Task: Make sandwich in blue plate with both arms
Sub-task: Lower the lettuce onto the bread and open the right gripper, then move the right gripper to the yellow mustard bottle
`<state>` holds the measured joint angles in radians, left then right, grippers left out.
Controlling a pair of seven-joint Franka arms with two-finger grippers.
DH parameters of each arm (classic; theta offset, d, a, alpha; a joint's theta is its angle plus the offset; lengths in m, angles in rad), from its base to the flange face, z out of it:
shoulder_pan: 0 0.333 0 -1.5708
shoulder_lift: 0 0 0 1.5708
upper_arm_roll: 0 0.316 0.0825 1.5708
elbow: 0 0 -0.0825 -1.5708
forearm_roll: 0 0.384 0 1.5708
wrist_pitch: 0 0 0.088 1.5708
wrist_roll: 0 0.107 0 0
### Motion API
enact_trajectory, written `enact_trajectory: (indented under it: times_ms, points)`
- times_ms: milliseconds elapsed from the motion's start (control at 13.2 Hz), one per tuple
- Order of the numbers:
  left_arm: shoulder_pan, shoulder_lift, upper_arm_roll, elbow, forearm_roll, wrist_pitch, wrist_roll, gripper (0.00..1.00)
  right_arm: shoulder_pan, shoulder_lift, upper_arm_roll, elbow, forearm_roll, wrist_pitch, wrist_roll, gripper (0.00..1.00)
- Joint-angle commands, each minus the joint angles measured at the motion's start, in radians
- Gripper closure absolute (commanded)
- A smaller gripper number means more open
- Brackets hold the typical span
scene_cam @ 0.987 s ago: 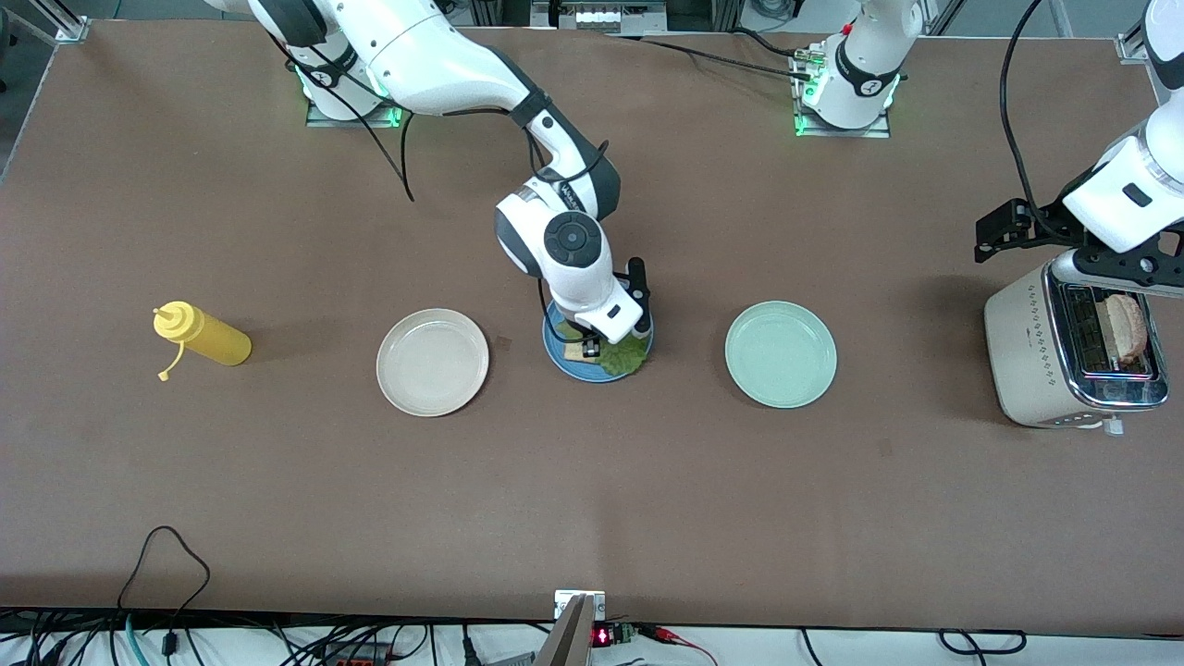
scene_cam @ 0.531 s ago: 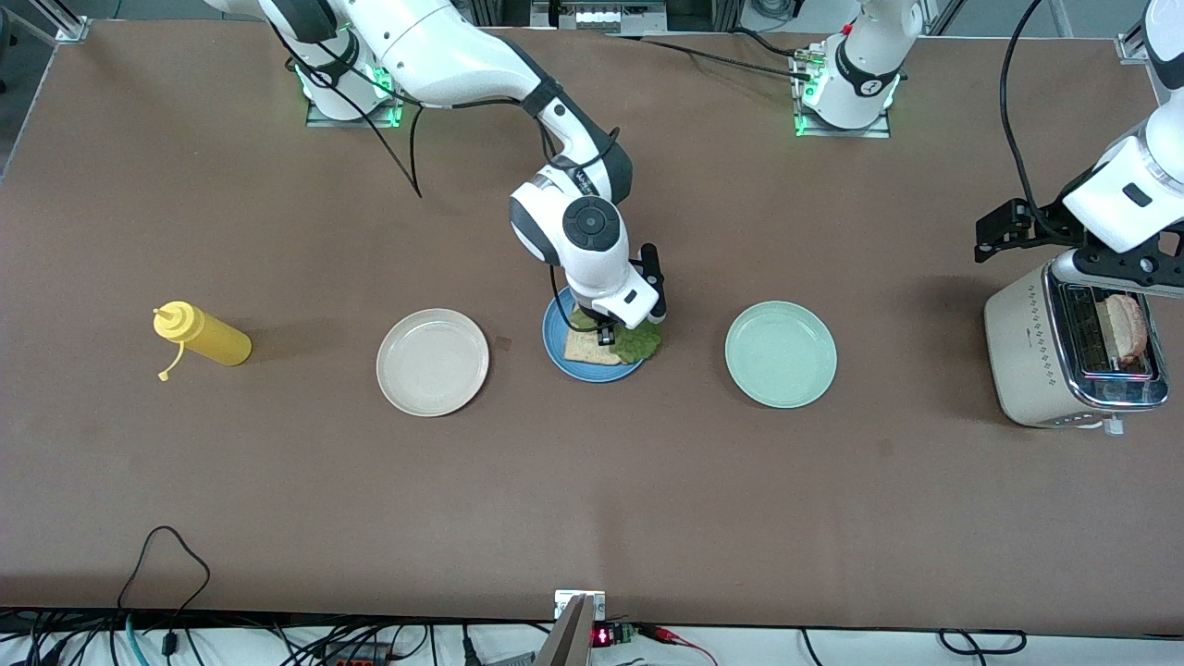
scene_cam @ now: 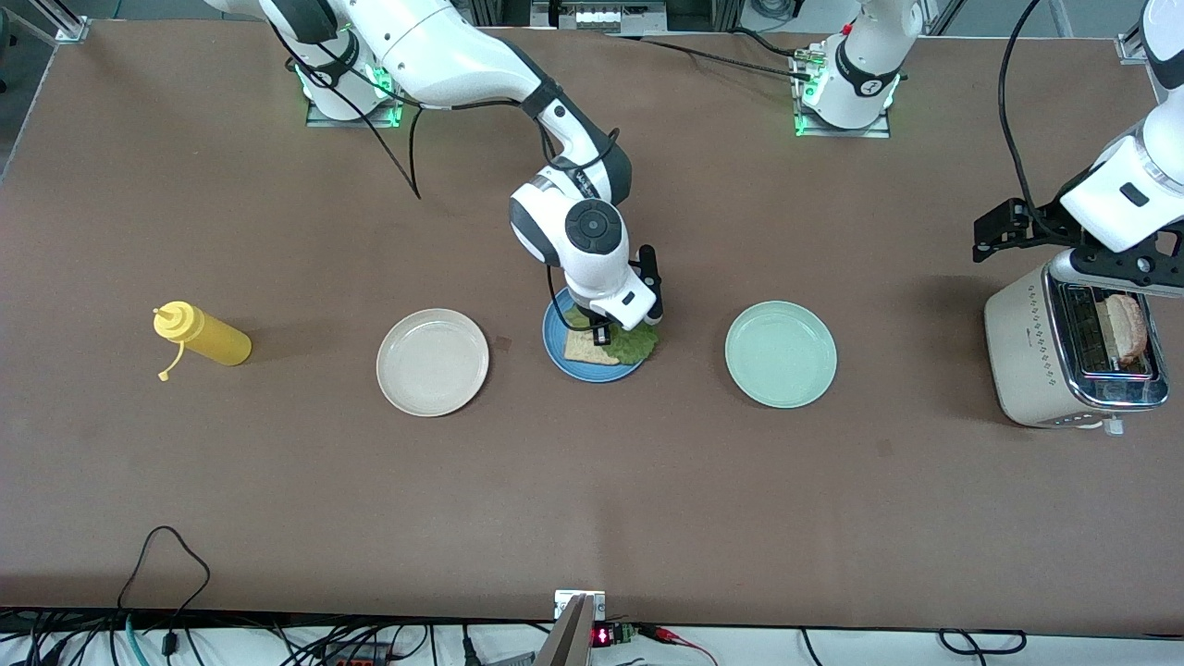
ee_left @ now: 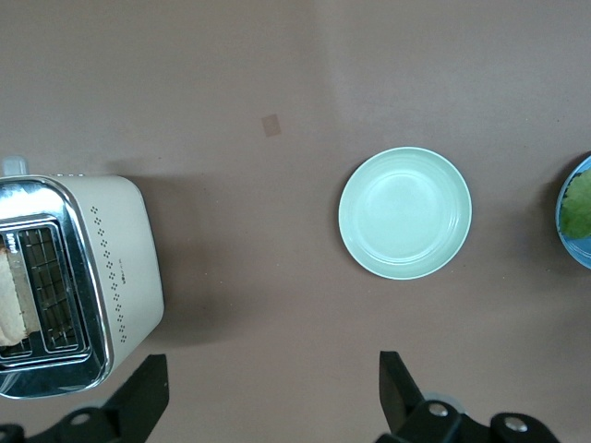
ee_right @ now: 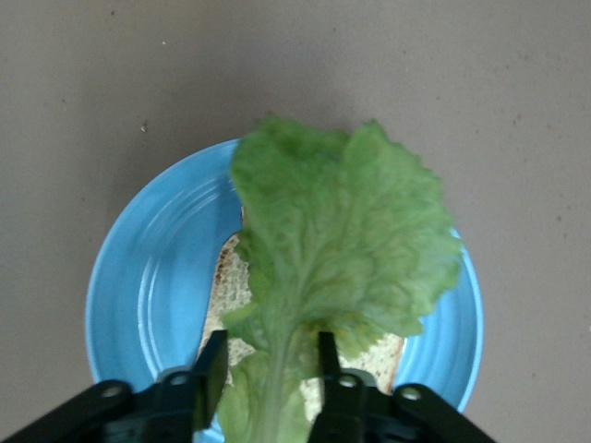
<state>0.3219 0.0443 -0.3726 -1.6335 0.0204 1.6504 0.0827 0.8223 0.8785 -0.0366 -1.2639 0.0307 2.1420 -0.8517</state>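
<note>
**Sandwich in progress.** Clock bearings are read in the front view, with 12 at the arms' bases.

1. Desk [scene_cam: 592,481]: flat, matte brown.
2. Right arm [scene_cam: 435,55]: glossy white. Its claw [ee_right: 268,343] is low over the blue plate, fingers parted astride the lettuce stalk with no visible pinch.
3. Left arm [scene_cam: 1124,185]: waiting. Its claw [ee_left: 272,358] is spread wide and empty, over the desk by the toaster.
4. Toaster [scene_cam: 1027,351]: at 3 o'clock on the desk. Cream body, chrome top, one bread slice [scene_cam: 1124,338] upright in a slot.
5. Blue plate [ee_right: 138,286]: mid-desk, round, glossy, shallow-rimmed.
6. Cream plate [scene_cam: 432,362]: at 9 o'clock of the blue plate. Mint plate [scene_cam: 780,354]: at 3 o'clock. Both bare.
7. Yellow bottle [scene_cam: 208,338]: at 9 o'clock on the desk, lying on its side.
8. Lower bread [scene_cam: 581,349]: square, tan, porous, flat on the blue plate.
9. Lettuce [ee_right: 342,240]: crinkled, veined, draped over that bread and overhanging the rim.

**Progress:** base slice and leaf are placed. The top slice is not on yet, and the toaster's slice looks like the likely source.
</note>
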Motion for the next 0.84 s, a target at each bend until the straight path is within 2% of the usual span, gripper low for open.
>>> enact_trajectory:
  times_ms: [0, 228, 455, 607, 759]
  points:
    - [0.014, -0.018, -0.009, -0.003, -0.016, -0.011, 0.022, 0.00, 0.056, -0.045, -0.014, 0.008, -0.008, -0.086, 0.142, 0.00]
    - [0.013, -0.018, -0.014, -0.003, -0.014, -0.012, 0.022, 0.00, 0.034, -0.100, -0.017, 0.008, -0.006, -0.138, 0.217, 0.00]
    - [0.013, -0.020, -0.017, -0.003, -0.014, -0.012, 0.022, 0.00, -0.046, -0.263, -0.031, 0.008, -0.011, -0.326, 0.322, 0.00]
    - [0.013, -0.018, -0.017, -0.003, -0.014, -0.011, 0.022, 0.00, -0.057, -0.361, -0.128, 0.008, -0.052, -0.456, 0.350, 0.00]
    - [0.013, -0.018, -0.017, -0.003, -0.014, -0.012, 0.023, 0.00, -0.084, -0.438, -0.228, -0.032, -0.066, -0.472, 0.276, 0.00]
